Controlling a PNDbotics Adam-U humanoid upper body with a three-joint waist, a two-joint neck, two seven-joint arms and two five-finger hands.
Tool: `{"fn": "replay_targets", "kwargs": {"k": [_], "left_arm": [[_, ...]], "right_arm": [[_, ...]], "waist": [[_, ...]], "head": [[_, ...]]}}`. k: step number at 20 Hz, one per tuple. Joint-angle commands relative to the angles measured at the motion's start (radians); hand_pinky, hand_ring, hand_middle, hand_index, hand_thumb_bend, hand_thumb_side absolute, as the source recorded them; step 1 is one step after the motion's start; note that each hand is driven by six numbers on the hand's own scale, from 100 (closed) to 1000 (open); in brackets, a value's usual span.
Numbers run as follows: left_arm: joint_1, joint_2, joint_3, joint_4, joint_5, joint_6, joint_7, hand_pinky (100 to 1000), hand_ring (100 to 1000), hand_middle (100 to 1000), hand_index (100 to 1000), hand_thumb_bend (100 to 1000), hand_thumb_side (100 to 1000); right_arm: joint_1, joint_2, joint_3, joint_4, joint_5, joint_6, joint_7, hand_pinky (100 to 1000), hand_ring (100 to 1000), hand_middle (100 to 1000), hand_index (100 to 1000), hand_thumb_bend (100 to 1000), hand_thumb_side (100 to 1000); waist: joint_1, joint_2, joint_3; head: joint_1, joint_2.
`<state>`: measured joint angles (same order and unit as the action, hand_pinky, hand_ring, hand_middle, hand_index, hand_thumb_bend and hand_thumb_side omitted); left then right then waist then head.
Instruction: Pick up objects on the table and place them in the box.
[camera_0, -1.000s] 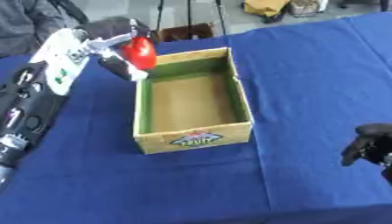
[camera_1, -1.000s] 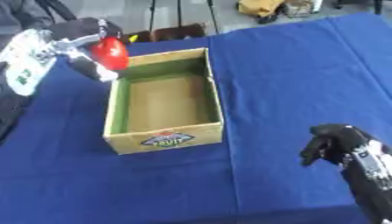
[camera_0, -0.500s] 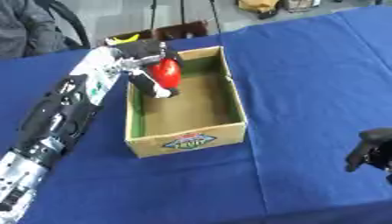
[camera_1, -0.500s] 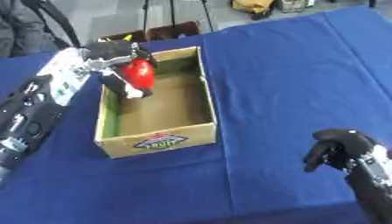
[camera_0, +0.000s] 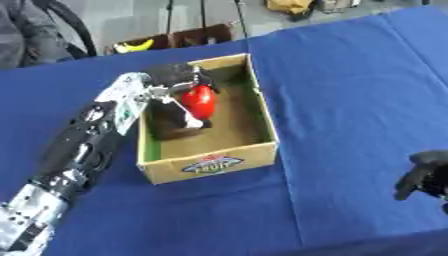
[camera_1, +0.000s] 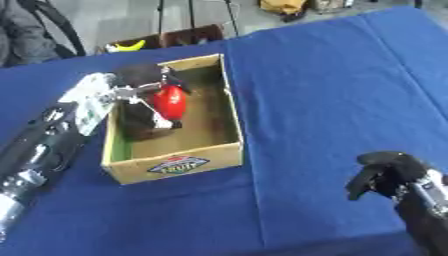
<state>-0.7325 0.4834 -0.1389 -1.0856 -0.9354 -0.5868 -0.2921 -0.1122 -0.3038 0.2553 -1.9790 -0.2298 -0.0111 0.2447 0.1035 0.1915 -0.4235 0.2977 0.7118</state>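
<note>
- Left robot hand (camera_0: 171, 80) reaches over the box (camera_0: 210, 162) rim, fingers curled round a red object (camera_0: 199, 101), held inside the box above its floor.
- Right robot hand (camera_1: 385, 175) idle at lower right over the blue desk (camera_0: 350, 90), fingers curled, holding nothing.
</note>
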Motion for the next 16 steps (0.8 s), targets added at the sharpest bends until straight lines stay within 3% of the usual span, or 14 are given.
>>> {"fn": "replay_targets", "kwargs": {"k": [1,2,6,10,15,16], "left_arm": [[-0.021,0.018,0.007,-0.009,-0.003,-0.014,0.025,301,525,635,805,824,983],[-0.020,0.019,0.008,-0.011,-0.006,-0.013,0.035,359,548,642,806,851,1000],[-0.018,0.022,0.011,-0.020,-0.013,-0.008,0.072,404,561,651,807,826,1000],[-0.013,0.046,0.041,-0.066,0.018,0.016,0.108,406,549,645,805,739,896],[0.055,0.128,0.102,-0.239,0.234,0.099,0.138,369,521,628,801,667,703],[0.079,0.142,0.117,-0.289,0.293,0.124,0.135,367,519,627,801,661,697]], "right_arm": [[-0.002,-0.003,0.001,-0.021,0.008,0.003,0.000,484,543,487,713,100,863],[-0.002,-0.002,0.001,-0.021,0.008,0.003,0.001,484,543,487,713,100,862],[-0.004,-0.002,0.001,-0.021,0.005,0.003,0.003,486,547,494,714,100,848],[-0.003,-0.001,-0.004,-0.021,-0.002,0.003,0.002,486,547,496,714,100,844],[0.012,-0.001,-0.016,-0.021,-0.003,0.008,-0.011,486,547,496,714,100,827],[0.013,-0.001,-0.018,-0.021,-0.004,0.009,-0.013,486,547,496,714,100,825]], "waist": [[-0.003,-0.012,-0.001],[-0.003,-0.012,-0.001],[-0.002,-0.014,0.000],[-0.005,-0.018,0.012],[-0.010,-0.034,0.055],[-0.010,-0.035,0.063]], "head": [[0.002,-0.006],[0.001,-0.006],[0.000,-0.004],[-0.012,-0.001],[-0.039,0.011],[-0.044,0.012]]}}
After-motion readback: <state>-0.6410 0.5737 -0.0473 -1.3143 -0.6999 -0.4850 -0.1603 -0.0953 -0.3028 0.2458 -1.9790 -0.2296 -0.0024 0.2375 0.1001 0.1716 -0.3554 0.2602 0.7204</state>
